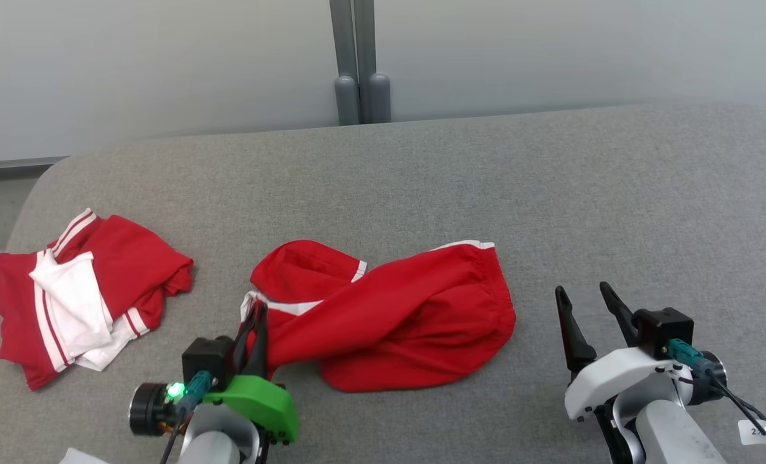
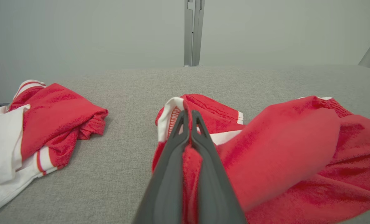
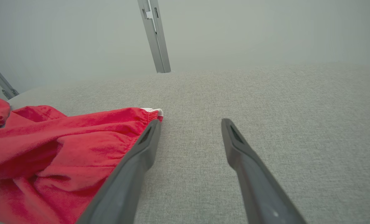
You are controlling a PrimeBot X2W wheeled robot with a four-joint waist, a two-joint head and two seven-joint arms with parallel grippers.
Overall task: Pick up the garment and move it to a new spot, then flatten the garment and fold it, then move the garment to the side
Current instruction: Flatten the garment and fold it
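Nearest the robot, the left claw (image 1: pixel 258 316) is clenched on the near-left edge of the red garment (image 1: pixel 396 309), a fold of red cloth by the white trim pinched between its fingers. The right claw (image 1: pixel 583 291) rests released and empty over the grey bench (image 1: pixel 550 193), just right of the garment's gathered waistband end and apart from it.

The garment lies crumpled and twisted near the middle of the bench's front, one white-edged leg opening turned up behind the left claw. To the left, well apart, a second red-and-white garment (image 1: pixel 93 290) sits bunched near the bench's left edge. Beyond them the bench runs bare to its far edge, with a grey post (image 1: pixel 360 64) against the pale wall.

The likely risk is the single-point hold. Lifted by one pinch, the cloth would hang in a twisted rope and land as crumpled as it lies. A thin hold could also slip. Dragging it left may snag the other garment.

Nothing here serves as a container; both garments lie directly on the bench.
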